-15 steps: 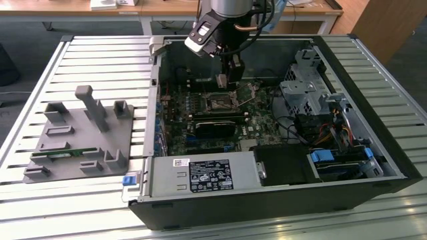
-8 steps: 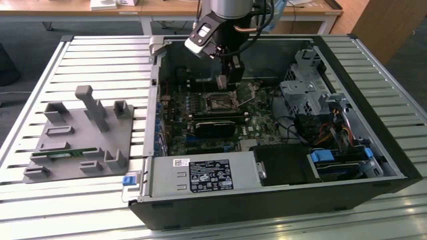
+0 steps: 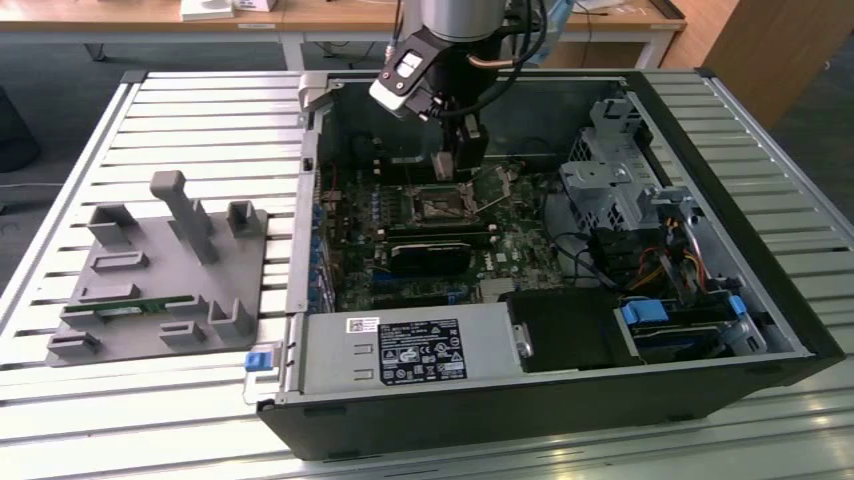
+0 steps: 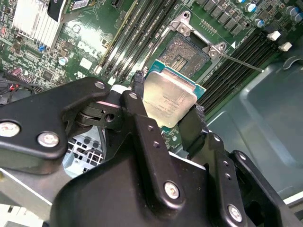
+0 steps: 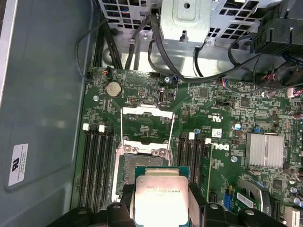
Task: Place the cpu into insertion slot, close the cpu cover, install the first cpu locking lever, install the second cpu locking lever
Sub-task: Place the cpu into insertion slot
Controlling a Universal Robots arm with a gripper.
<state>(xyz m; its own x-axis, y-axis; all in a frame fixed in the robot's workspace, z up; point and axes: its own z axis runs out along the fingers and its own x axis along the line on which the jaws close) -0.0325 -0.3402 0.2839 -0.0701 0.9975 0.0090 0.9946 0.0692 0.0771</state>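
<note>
The cpu [image 4: 168, 97] [image 5: 161, 196], a small square chip with a silvery top, is clamped at two opposite edges by my gripper [image 4: 166, 101] [image 5: 161, 203], which is shut on it. It hangs a little above the open insertion slot [image 4: 185, 53] [image 5: 133, 166] and off to one side of it. The cpu cover [image 5: 145, 110], a silvery frame, stands flipped open beyond the slot. A thin locking lever [image 4: 242, 62] sticks out beside the slot. In the exterior view my gripper [image 3: 461, 163] hovers over the slot [image 3: 438, 207] inside the computer case.
Black memory slots [image 5: 97, 165] flank the slot on the green motherboard [image 3: 400, 225]. A long black card [image 3: 430, 255], a power supply [image 3: 407, 350] and a drive cage with cables [image 3: 614, 190] crowd the case. A grey fixture [image 3: 160, 270] lies at the exterior view's left.
</note>
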